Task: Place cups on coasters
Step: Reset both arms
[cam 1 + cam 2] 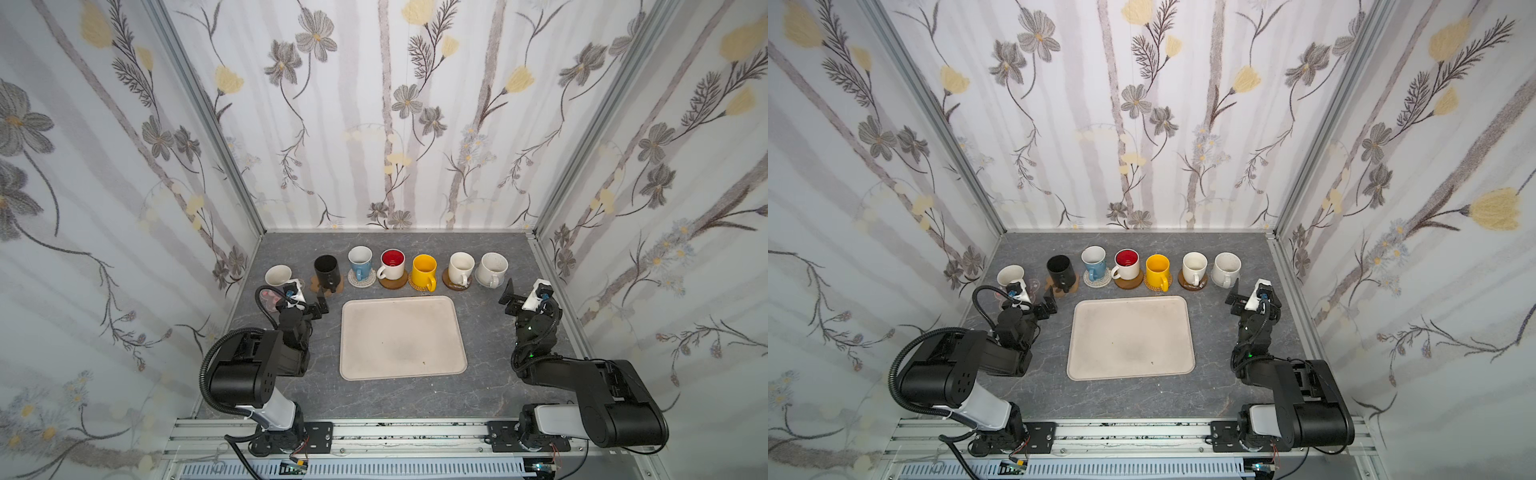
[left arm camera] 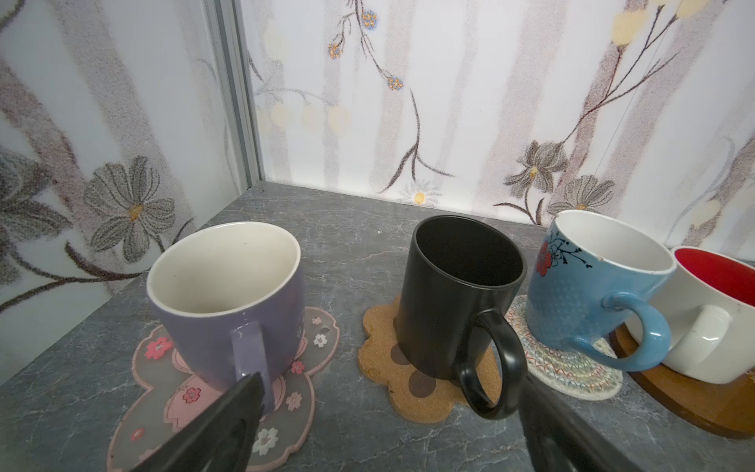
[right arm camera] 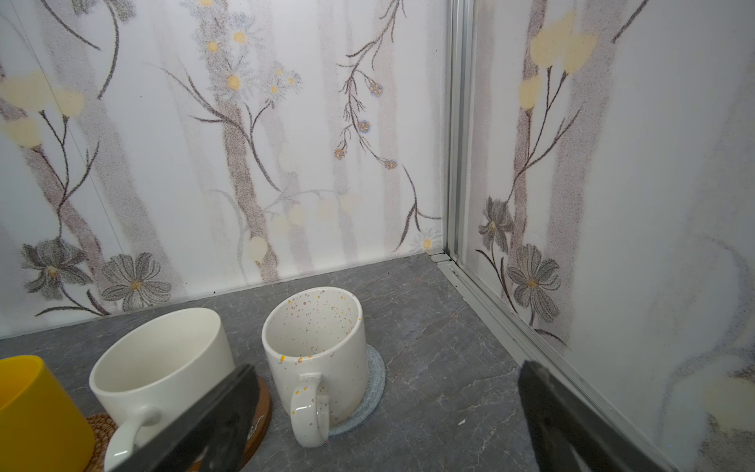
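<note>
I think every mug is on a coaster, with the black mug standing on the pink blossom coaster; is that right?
Not quite. The left wrist view shows the black mug standing on the brown paw-shaped coaster; the pink blossom coaster holds the lavender mug. Every mug is indeed on a coaster.

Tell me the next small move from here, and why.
Probably ease the left claw and right claw, both open and empty, back from the row. All seven cups already seem to sit on coasters, from the lavender mug on the blossom coaster to the speckled mug on the grey coaster, and the tray holds none.
</note>
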`<state>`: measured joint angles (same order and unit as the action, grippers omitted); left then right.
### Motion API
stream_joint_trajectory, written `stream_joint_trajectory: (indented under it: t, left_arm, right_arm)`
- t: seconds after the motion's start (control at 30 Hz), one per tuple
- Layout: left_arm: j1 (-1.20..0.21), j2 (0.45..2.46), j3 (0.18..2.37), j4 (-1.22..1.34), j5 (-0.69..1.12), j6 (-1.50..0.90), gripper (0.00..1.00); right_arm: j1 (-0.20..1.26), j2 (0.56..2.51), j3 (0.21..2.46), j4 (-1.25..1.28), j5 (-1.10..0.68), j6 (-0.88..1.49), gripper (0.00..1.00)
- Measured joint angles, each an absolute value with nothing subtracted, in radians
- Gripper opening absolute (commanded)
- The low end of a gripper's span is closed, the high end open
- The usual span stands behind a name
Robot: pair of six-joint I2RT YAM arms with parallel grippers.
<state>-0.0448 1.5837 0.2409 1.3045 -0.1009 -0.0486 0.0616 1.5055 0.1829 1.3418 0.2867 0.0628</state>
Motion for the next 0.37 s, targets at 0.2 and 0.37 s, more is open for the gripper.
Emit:
stream_joint_trajectory:
  t: [0.2,0.37]
  left_arm:
    - [-0.040,1.584,0.242,1.304,-0.100,-0.049,1.00]
    - [-0.039,1.584,0.242,1.304,-0.100,-0.049,1.00]
  right_arm:
    - [0.063,1.506,0.183,1.342,0.287,0.063,1.00]
    - [0.060,1.512,0.191,1.330,0.286,0.063,1.00]
